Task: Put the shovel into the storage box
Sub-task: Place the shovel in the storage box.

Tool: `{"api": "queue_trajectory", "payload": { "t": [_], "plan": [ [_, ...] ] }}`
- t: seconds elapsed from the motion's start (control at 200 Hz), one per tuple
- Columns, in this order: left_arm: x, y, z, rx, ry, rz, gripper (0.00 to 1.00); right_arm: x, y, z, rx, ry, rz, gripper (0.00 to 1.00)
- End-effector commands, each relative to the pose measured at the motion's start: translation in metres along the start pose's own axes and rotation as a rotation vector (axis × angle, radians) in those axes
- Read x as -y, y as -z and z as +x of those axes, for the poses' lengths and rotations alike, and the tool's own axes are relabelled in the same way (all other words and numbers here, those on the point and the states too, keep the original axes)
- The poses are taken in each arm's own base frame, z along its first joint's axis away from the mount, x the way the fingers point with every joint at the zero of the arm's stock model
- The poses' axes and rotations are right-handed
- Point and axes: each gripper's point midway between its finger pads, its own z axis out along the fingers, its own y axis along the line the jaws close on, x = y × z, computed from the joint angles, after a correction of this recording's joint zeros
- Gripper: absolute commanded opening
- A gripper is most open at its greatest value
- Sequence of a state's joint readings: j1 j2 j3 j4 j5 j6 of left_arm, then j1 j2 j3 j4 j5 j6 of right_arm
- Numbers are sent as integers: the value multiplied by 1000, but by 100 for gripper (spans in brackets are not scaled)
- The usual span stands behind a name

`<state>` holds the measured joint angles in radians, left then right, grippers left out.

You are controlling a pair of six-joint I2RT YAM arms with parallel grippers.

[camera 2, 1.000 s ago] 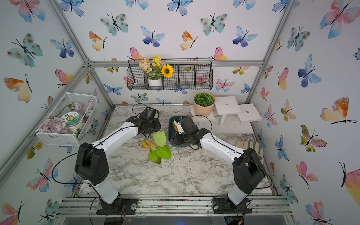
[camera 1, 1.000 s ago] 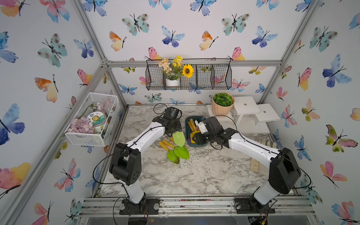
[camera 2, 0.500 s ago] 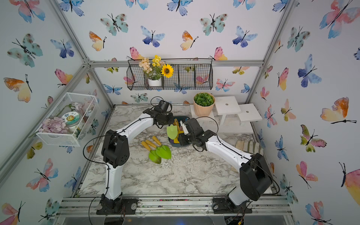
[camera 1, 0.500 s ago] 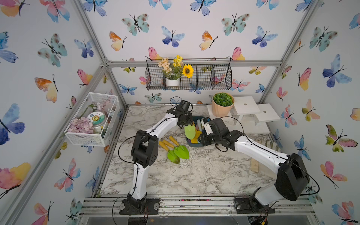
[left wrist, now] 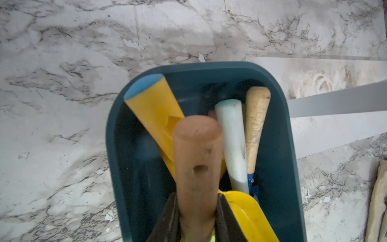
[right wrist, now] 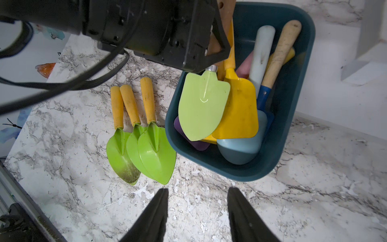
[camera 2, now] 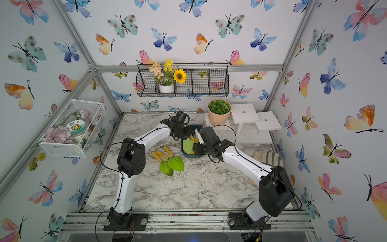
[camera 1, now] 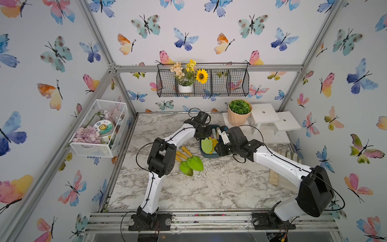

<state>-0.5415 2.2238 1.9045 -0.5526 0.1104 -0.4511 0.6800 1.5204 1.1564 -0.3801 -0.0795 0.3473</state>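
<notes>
Three green trowels lie on the counter just beside the storage box, probably still yours to move. Your left tool grips the pale green shovel by its wooden handle, blade over the box's other shovels, not yet released. Your right tool hangs partly open, empty, near the box.

Reads bright and evenly lit from overhead in both top views. Casts only faint, soft shadows on the marble tabletop. Bows the aluminium frame posts toward the edges. Blurs the wooden shovel handle near the left wrist lens. Shows a small glare arc on the light green shovel blade.
</notes>
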Motion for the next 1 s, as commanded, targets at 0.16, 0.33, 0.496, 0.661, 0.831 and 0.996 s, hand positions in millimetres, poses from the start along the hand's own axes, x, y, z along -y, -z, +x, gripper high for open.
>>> {"api": "queue_trajectory", "payload": {
  "t": [0.16, 0.33, 0.496, 0.661, 0.831, 0.996],
  "plan": [
    [-16, -7, 10, -36, -10, -49, 10, 6, 2, 2, -4, -7, 22, 51],
    [-16, -7, 9, -36, -13, -47, 33, 6, 1, 3, -6, -13, 21, 51],
    [-13, 3, 4, -13, -17, -46, 42, 6, 1, 2, -2, -19, 21, 51],
    [-10, 18, -1, 15, -18, -39, 43, 4, 0, 0, 1, -23, 13, 51],
    [-8, 36, -3, 43, -17, -29, 43, 1, -1, -4, 4, -23, 4, 51],
    [-4, 56, -5, 71, -19, -15, 43, -2, -1, -9, 11, -22, -10, 51]
  ]
}}
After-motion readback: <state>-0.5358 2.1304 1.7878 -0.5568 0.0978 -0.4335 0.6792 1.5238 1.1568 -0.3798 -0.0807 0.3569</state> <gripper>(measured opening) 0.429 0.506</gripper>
